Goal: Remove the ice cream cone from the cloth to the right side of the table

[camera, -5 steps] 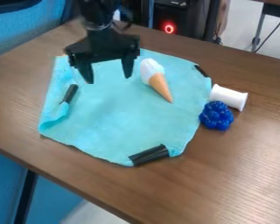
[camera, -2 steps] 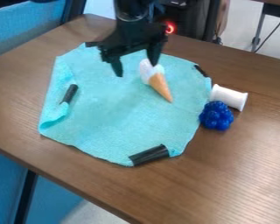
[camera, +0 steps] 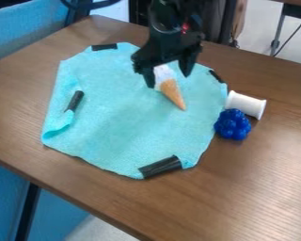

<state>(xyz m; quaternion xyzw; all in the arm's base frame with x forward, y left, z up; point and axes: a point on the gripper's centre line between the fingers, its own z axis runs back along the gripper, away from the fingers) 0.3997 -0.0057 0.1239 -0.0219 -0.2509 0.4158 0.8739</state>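
While the ice cream cone (camera: pixel 172 92) lay where it had been, on the upper-right part of the cloth (camera: pixel 115 127) with its tip toward the camera, the gripper (camera: pixel 169 80) had shifted right across the view from the cloth's upper left, now released, fingers apart on either side of the white top, contact unclear. Black strip (camera: pixel 104 47) at the far edge had come into sight. Potential obstacles toward the view's right: white spool (camera: pixel 246 104) and bumpy blue object (camera: pixel 232 124), close together on the table (camera: pixel 253 188) by the cloth's edge.
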